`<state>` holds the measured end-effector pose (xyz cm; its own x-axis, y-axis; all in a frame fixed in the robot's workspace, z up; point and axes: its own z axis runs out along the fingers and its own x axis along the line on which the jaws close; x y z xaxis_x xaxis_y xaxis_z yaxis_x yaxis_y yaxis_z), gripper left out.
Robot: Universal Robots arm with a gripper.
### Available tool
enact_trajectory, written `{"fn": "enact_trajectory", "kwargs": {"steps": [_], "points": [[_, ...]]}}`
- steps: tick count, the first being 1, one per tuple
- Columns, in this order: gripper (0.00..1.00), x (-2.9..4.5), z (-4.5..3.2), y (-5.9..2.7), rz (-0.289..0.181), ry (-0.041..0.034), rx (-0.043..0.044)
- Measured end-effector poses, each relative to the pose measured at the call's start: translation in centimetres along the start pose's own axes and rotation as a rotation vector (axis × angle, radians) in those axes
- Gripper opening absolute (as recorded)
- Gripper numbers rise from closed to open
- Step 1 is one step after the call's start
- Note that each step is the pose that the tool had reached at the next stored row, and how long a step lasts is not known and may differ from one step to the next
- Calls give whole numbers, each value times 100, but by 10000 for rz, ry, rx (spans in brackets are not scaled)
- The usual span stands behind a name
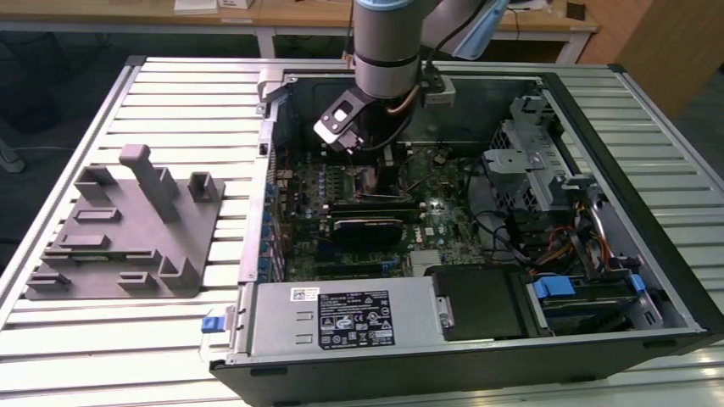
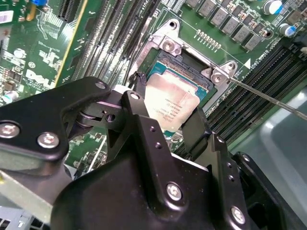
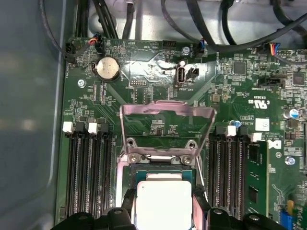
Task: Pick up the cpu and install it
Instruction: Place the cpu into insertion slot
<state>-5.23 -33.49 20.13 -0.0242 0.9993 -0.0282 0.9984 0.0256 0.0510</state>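
You have the arm [image 1: 385, 51] lowered into the open computer case [image 1: 476, 369]. The case lies on the slatted bench [image 1: 169, 93], toward the bench edge on the exterior view's right.

The gripper [image 2: 168, 114] is over the motherboard [image 3: 230, 81], at the processor socket [image 3: 163, 168]. In both wrist views its two black fingers [image 2: 139, 112] stand against opposite edges of the cpu [image 2: 173, 103], pinching it between them. The cpu is directly over the socket opening with its metal top facing up. You cannot tell from these views whether it rests fully down in the socket.

The socket's load plate [image 3: 165, 120] stands open, hinged up at the socket edge nearest the coin cell [image 3: 108, 68]. A thin metal lever [image 2: 268, 96] runs out from one socket corner across the neighbouring memory slots [image 3: 88, 172], which flank the socket on both sides.

The grey fixture [image 1: 125, 229] rests on the bench near the edge on the exterior view's left, well apart from the case.
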Motion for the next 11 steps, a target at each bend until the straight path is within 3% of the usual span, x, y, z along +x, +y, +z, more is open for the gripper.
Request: {"fn": "enact_trajectory", "kwargs": {"steps": [2, 11], "points": [[54, 4, 30, -1, -3, -48, 0], [54, 5, 59, -3, 30, -51, 2]]}}
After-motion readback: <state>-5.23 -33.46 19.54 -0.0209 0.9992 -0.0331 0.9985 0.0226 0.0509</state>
